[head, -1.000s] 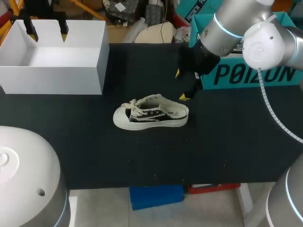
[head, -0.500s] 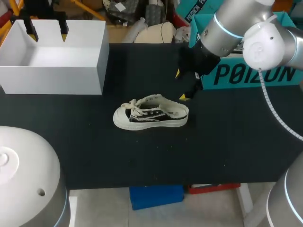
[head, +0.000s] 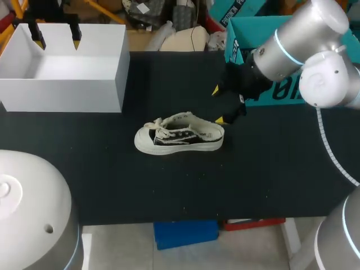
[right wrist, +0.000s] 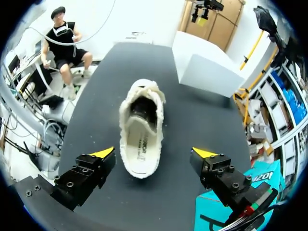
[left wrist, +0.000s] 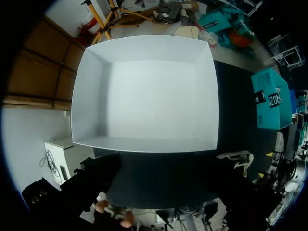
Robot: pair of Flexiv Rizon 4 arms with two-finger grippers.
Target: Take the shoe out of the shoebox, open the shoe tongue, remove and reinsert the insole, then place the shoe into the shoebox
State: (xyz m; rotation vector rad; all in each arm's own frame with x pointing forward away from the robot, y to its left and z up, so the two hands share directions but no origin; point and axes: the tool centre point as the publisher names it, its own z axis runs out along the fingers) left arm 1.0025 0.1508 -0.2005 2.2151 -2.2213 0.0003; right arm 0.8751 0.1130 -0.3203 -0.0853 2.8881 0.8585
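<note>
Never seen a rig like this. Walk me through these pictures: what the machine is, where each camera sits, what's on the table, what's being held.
This is a robot with two arms at a black table. The head view looks down from above and behind the robot. Each round picture comes from a camera on one arm's wrist, looking out along its fingers. On the table are a white-and-black shoe, standing on its sole, and an empty white shoebox. The left gripper hangs open over the shoebox, which fills its wrist view. The right gripper is open too, its yellow-tipped fingers on either side of the shoe's heel end without touching it. Nothing is held.
</note>
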